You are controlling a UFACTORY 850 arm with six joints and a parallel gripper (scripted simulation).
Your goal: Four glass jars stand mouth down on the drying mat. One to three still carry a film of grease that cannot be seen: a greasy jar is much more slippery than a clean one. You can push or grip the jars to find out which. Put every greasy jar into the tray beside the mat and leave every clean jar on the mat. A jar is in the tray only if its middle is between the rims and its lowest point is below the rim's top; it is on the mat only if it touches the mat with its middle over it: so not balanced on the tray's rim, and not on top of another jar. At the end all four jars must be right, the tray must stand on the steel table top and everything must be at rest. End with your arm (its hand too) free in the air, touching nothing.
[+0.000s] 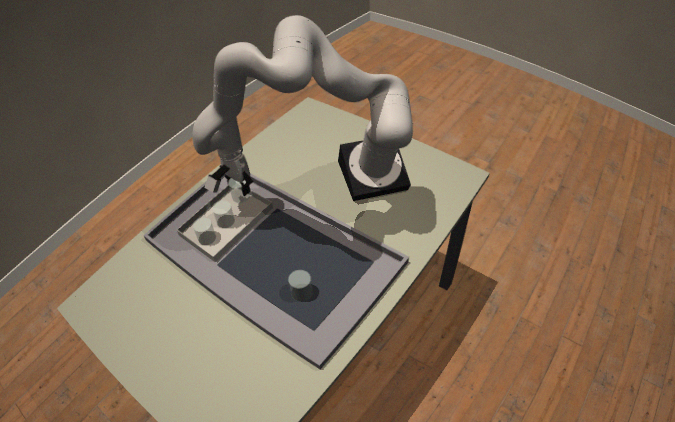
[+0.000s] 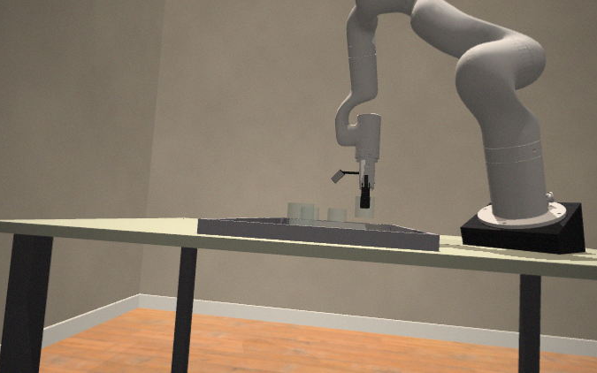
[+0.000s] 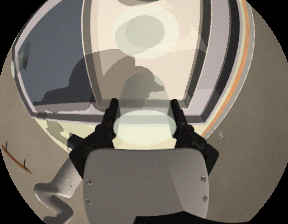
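My gripper (image 1: 233, 186) (image 2: 364, 201) (image 3: 144, 106) is shut on a pale glass jar (image 1: 237, 195) (image 2: 369, 212) (image 3: 144, 133). It holds the jar just above the far end of the tray (image 1: 195, 243) (image 3: 90, 50), close over the tray floor. Two more jars (image 1: 220, 208) (image 1: 202, 225) stand inside the tray; the nearer of them shows in the wrist view (image 3: 143, 30). One jar (image 1: 299, 280) stands alone on the dark drying mat (image 1: 266, 251) (image 3: 58, 50), toward its front right.
The tray and mat lie inside a raised grey steel surround (image 1: 329, 335) (image 2: 318, 234) on the table (image 1: 171, 346). The arm's black base (image 1: 373, 175) (image 2: 523, 232) stands behind the surround. The table's edges drop to a wooden floor.
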